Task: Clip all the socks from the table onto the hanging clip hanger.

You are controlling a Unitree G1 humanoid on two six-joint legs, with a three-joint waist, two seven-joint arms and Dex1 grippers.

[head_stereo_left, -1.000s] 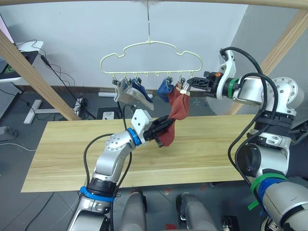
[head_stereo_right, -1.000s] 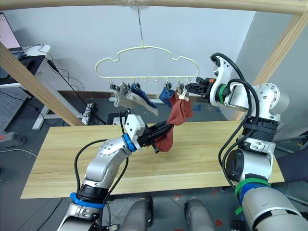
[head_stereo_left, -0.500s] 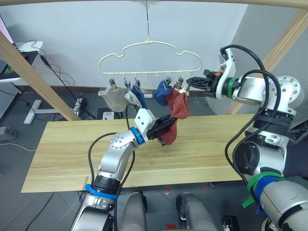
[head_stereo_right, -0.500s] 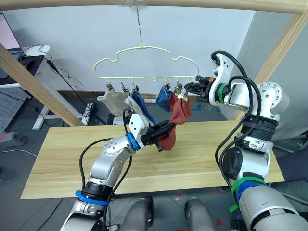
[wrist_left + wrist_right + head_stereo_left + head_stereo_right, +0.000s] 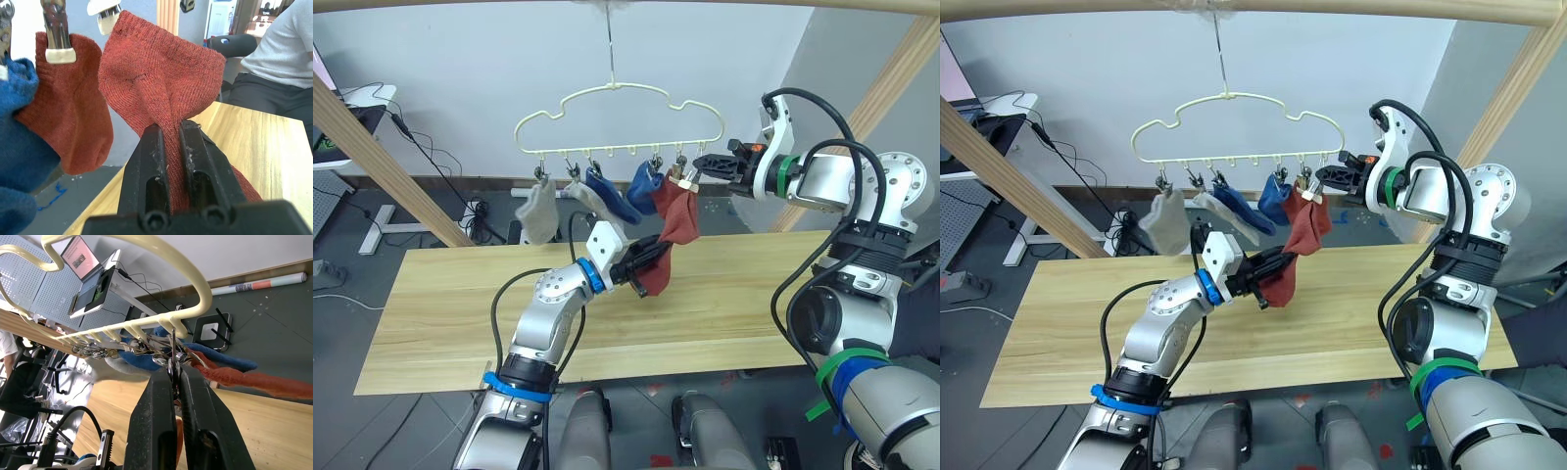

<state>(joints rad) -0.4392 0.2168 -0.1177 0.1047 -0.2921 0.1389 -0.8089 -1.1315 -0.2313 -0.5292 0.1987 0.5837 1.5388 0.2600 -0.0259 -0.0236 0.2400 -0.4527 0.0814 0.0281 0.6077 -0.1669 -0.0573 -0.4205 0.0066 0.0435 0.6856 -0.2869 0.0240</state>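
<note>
Clip hanger (image 5: pixel 619 110) hangs above bench (image 5: pixel 460 304), carrying five socks: two grey (image 5: pixel 538 211), two blue (image 5: pixel 611 193), one rust-red. One rust-red sock (image 5: pixel 68 103) clipped, hanging free just beside left jaws. Other rust-red sock (image 5: pixel 675 230) not yet clipped; left gripper (image 5: pixel 643 262) jaws clenched on its middle. Right gripper (image 5: pixel 697 164) jaws pinched on last metal clip (image 5: pixel 172 363) at hanger's end. Seated person (image 5: pixel 274 63) beyond bench.

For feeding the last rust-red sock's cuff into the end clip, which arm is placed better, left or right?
Left, probably. The left gripper is shut on the rust-red sock below its cuff and can lift it. The right gripper is busy: shut on the end clip of the clip hanger.
</note>
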